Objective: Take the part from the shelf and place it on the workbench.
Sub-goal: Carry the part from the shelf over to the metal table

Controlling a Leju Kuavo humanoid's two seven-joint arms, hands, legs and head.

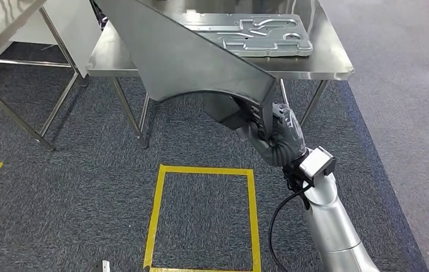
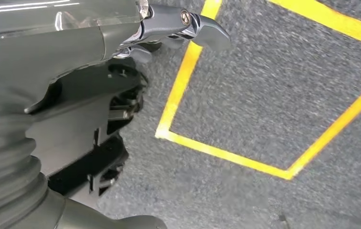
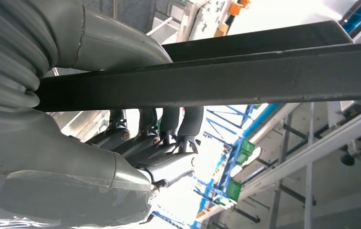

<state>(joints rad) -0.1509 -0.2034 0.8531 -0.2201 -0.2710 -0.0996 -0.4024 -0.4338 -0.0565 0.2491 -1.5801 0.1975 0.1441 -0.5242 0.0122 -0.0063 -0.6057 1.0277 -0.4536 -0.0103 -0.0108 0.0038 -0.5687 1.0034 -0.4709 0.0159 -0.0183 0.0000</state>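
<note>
Carrying part (image 1: 189, 56) toward workbench (image 1: 336, 65).
Right hand (image 1: 274, 133) fingers clamped on lower edge; stiff, large sheet metal, likely slippery, awkward.

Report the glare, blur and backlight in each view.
Head view: sharp, with soft sheen on the steel table. Left wrist view: carpet smeared by motion blur. Right wrist view: blown-out bright background, metal part dark against it.
</note>
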